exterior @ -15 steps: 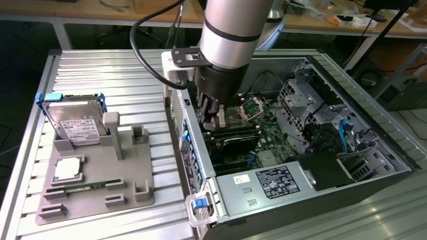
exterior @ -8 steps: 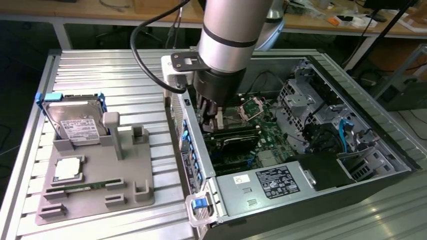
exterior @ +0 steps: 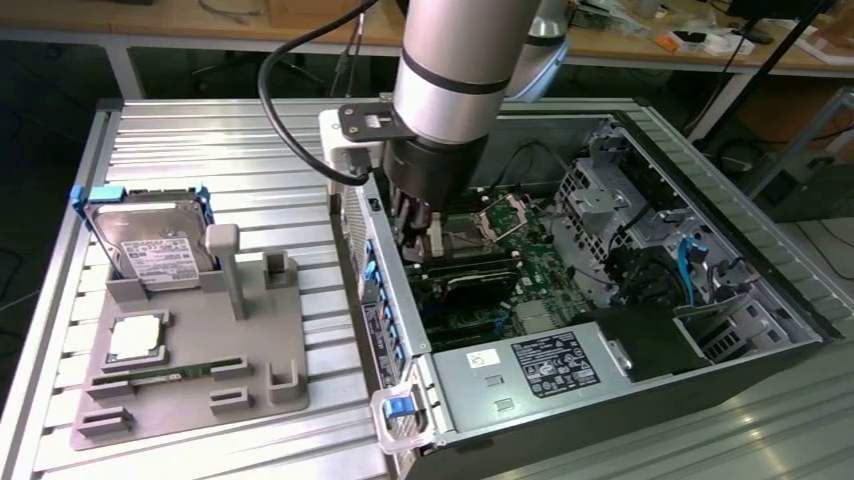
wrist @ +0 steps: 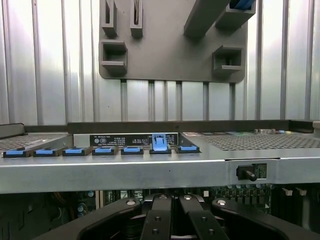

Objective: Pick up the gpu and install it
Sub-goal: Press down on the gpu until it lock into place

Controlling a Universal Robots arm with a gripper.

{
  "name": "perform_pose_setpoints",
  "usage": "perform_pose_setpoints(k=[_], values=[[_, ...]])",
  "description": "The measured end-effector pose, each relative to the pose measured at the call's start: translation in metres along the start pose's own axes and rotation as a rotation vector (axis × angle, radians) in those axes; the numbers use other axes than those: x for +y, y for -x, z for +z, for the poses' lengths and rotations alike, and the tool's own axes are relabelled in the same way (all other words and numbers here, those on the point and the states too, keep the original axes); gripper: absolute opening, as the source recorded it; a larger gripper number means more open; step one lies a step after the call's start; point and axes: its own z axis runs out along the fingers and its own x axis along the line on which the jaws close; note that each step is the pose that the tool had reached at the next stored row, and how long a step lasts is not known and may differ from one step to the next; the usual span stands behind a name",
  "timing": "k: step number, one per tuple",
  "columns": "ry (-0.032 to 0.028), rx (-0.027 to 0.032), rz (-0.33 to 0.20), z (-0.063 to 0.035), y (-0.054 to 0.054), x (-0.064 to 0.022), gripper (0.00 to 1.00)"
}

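Exterior view: the gpu [exterior: 474, 288] is seen inside the open computer case [exterior: 747, 300], lying over the green motherboard [exterior: 541, 265] just behind the power supply [exterior: 534, 370]. The fingers [wrist: 159, 225] are drawn together directly above the card; whether the card is clamped between them cannot be told. Blue slot clips [wrist: 159, 142] are lined along the case's rear wall. On the ribbed metal table [exterior: 200, 130], toward the exterior view's left, a grey fixture [exterior: 254, 350] is set, carrying a hard drive [exterior: 154, 245], a processor [exterior: 138, 338] and a memory stick [exterior: 167, 375].

End effector [exterior: 424, 243] tips visible inside case; label text [wrist: 134, 140] unreadable.
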Motion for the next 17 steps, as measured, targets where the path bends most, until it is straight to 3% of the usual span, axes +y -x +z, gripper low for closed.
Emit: perform_pose_setpoints(k=[5,9,15,17], values=[[0.0009,0.0014,0.0,0.0048,0.0,0.0001,0.11],[-0.0006,-0.0019,0.001,0.0073,0.0,-0.0019,0.11],[0.0009,-0.0044,0.001,0.0056,0.0,-0.0259,0.11],[0.0054,-0.0044,0.001,0.0056,0.0,-0.0278,0.11]])
